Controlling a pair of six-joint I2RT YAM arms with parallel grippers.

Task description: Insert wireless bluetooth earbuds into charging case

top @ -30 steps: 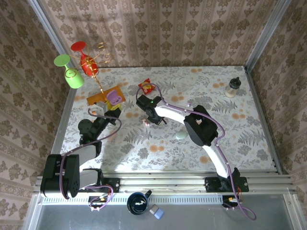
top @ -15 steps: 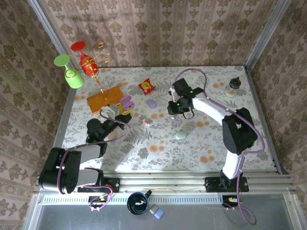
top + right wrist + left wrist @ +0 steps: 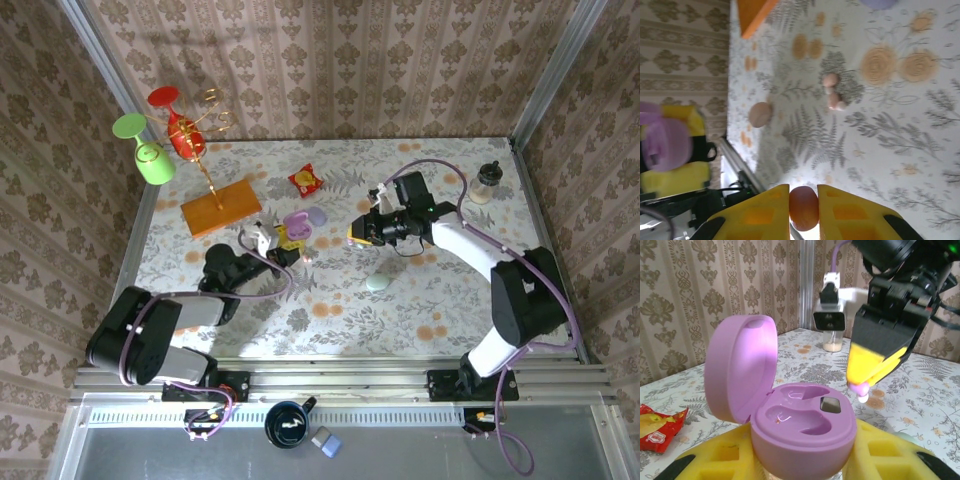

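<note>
- The left gripper (image 3: 290, 240) is seen left of centre in the top view. Its yellow fingers are clamped on the lilac charging case (image 3: 800, 425), and the lid is held open and upright.
- Both wells of the case are seen empty in the left wrist view. No bud is seated, so insertion is judged not yet begun.
- Two loose pink earbuds (image 3: 830, 80) are seen lying on the table (image 3: 440, 300), just below the held case in the top view. They lie close together, and contact between them cannot be told.
- The right gripper (image 3: 358, 236) is placed right of centre, with its fingers pinched together on one small earbud (image 3: 860, 390). In the left wrist view the bud is held in the air above and to the right of the open case, apart from it.
- Pick-up of a first bud is judged done. Left to do: this bud is to be lowered into a well and a second bud fetched and seated.
- A pale green case (image 3: 377, 283) is seen lower right of centre, apparently closed, with nothing touching it.
</note>
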